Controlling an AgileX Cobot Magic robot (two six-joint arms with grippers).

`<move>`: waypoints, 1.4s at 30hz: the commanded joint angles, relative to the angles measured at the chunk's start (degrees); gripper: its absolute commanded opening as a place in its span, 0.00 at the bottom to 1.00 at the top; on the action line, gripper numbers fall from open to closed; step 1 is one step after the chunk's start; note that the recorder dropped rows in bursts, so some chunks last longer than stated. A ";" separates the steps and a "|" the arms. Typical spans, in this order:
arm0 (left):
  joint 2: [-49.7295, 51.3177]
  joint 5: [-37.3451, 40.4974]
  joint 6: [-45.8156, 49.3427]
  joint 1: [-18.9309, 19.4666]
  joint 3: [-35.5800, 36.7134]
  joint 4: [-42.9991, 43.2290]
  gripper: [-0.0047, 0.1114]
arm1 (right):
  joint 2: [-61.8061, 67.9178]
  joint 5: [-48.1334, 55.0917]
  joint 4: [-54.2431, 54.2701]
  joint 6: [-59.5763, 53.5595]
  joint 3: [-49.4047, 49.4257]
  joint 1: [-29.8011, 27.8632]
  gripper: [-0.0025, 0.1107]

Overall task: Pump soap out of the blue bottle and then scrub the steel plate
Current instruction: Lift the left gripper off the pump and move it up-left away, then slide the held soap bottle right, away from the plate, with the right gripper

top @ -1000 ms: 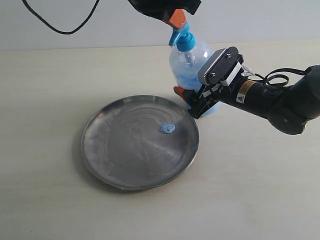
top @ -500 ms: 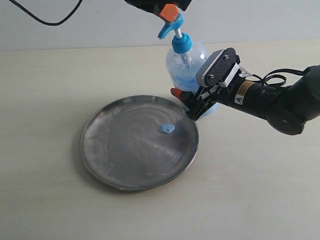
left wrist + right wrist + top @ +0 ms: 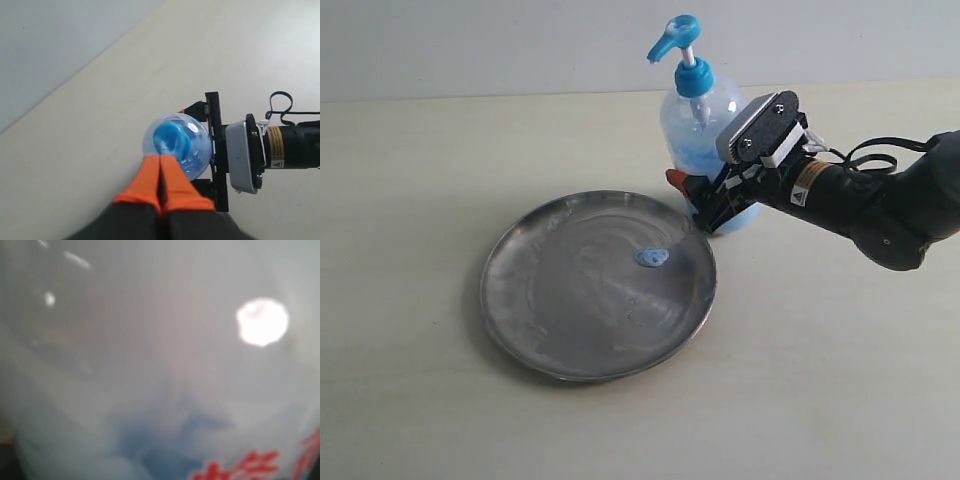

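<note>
The blue bottle [image 3: 695, 125] leans to the left just behind the steel plate [image 3: 570, 310], its pump head [image 3: 675, 35] fully raised. A small blob of soap [image 3: 652, 257] lies on the plate near its far right rim. My right gripper [image 3: 712, 200] is shut on the bottle's lower body, one orange fingertip [image 3: 677, 180] showing on the bottle's left. The right wrist view holds only the blurred bottle wall [image 3: 160, 365]. My left gripper [image 3: 160, 156] hangs above the pump head [image 3: 172, 140], its orange fingers pressed together and empty. It is out of the exterior view.
The pale tabletop [image 3: 420, 150] runs back to a light wall [image 3: 470, 50]. A looped black cable [image 3: 875, 155] lies by the right arm [image 3: 880, 205], which reaches in from the right edge.
The left gripper has lifted off the pump head and risen out of the exterior view. The pump head has sprung up and the bottle still leans to the left. The right gripper keeps its hold.
</note>
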 commanded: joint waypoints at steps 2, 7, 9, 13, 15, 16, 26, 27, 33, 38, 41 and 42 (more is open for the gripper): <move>-3.44 -0.54 -1.80 -0.18 0.71 2.13 0.04 | -0.96 -4.60 3.40 1.18 -0.55 0.18 0.02; -6.30 -0.83 -2.31 -0.18 5.10 2.13 0.04 | -1.32 -3.63 5.88 3.04 -0.55 0.18 0.02; -7.37 -1.63 -2.42 -0.18 7.11 2.13 0.04 | -1.46 -3.63 6.13 3.75 -0.55 -0.09 0.02; -9.71 -3.17 -2.42 -0.18 11.24 2.13 0.04 | -1.57 -3.63 5.94 8.20 -0.55 -1.49 0.02; -11.09 -4.09 -2.54 -0.18 13.61 2.13 0.04 | -1.57 -3.63 5.94 10.45 -0.55 -2.51 0.02; -11.85 -4.47 -2.65 -0.18 14.77 2.13 0.04 | -1.57 -3.74 5.94 11.57 -0.55 -3.10 0.02; -18.93 -12.96 -2.65 -0.18 27.59 2.17 0.04 | -1.34 -4.00 4.93 13.82 -0.55 -4.48 0.02; -19.57 -14.28 -2.65 -0.18 29.00 2.17 0.04 | -1.22 -4.11 4.93 13.82 -0.55 -4.48 0.02; -22.34 -20.74 -2.65 -0.18 35.75 2.17 0.04 | -1.12 -4.93 4.25 14.68 -0.55 -4.48 0.02; -22.75 -25.69 -2.65 -0.18 39.24 2.07 0.04 | -0.91 -5.37 3.20 16.03 -0.55 -4.48 0.02; -22.75 -28.62 -2.65 -0.18 40.58 1.96 0.04 | -0.77 -5.72 2.98 16.17 -0.55 -4.48 0.02; -22.75 -29.19 -2.65 -0.18 40.93 1.96 0.04 | -0.77 -5.72 2.98 16.17 -0.55 -4.48 0.02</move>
